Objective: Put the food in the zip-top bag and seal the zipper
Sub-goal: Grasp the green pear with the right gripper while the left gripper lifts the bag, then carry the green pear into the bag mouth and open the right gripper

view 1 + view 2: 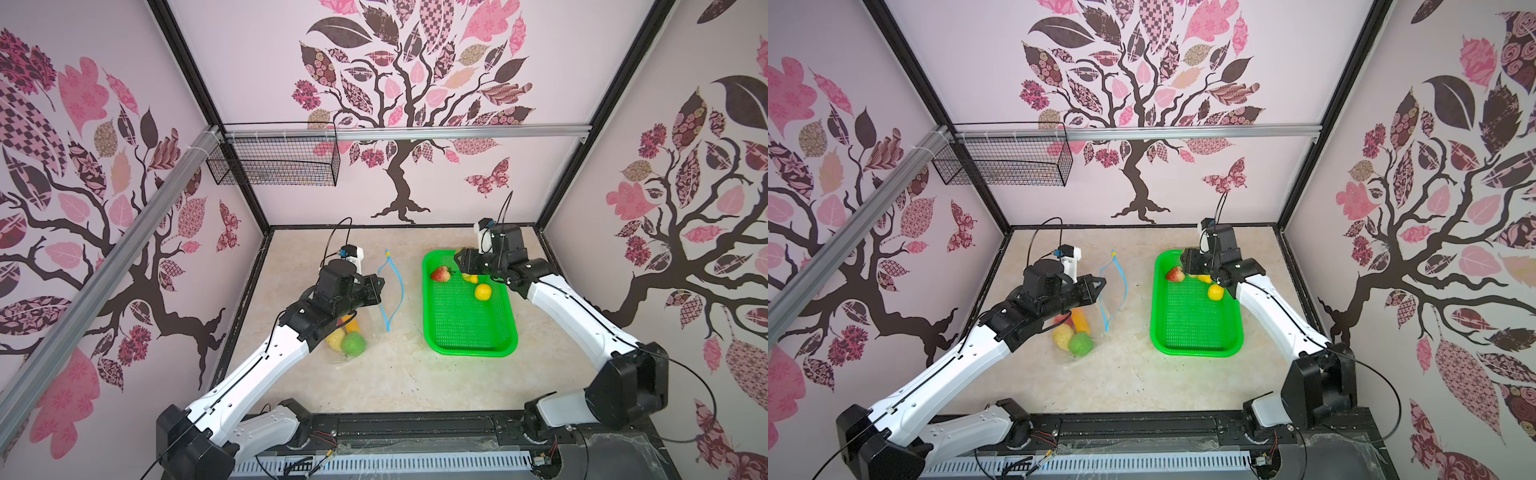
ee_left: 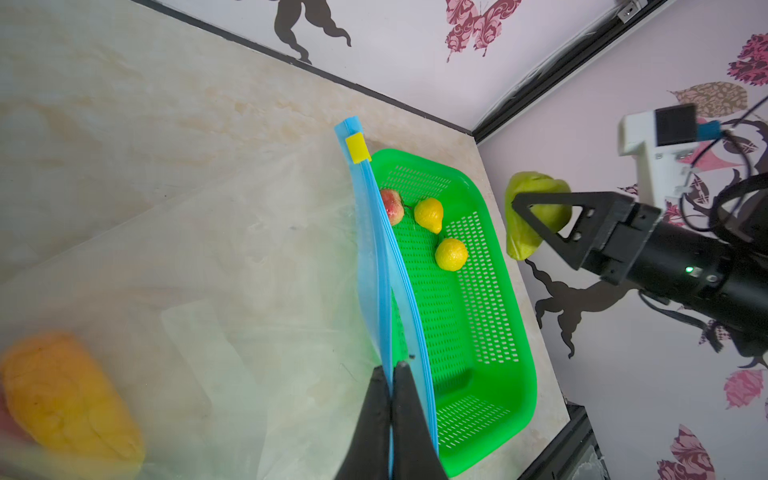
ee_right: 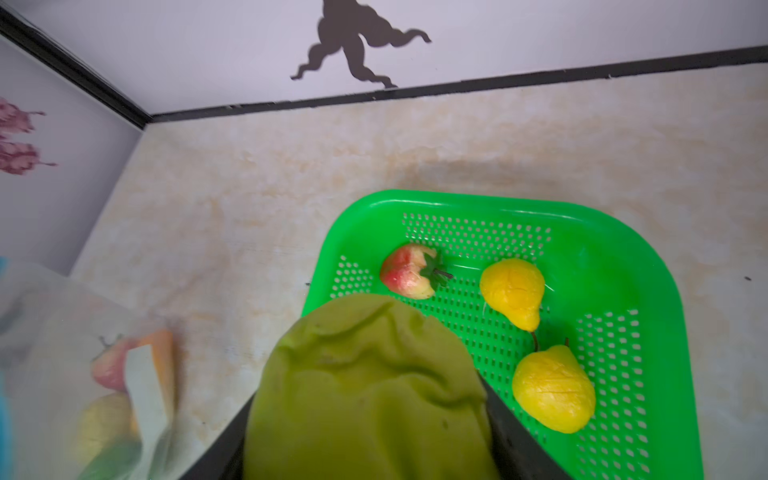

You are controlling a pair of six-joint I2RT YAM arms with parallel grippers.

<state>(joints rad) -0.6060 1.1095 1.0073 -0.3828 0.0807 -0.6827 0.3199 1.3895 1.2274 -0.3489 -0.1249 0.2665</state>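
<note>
The table holds everything, and the left arm and right arm reach in from its near edge. The basket sits on the right half. The bag lies just left of it, apart from it, with its mouth turned toward the basket and lifted off the table. The right gripper hangs over the basket's far end, its jaws held partly apart around the pear, which fills the gap between them. The left gripper is pressed together on one lip of the zipper, holding that lip up. Inside the bag, at its closed end near the left arm, lie an apple, a bumpy yellow piece, a carrot and a red fruit, all close together. In the basket's far half rest two lemons, near each other, and a strawberry beside them. In both top views the zipper's two blue lips bow apart, so the mouth stands open. The slider sits at the zipper's far end.
</note>
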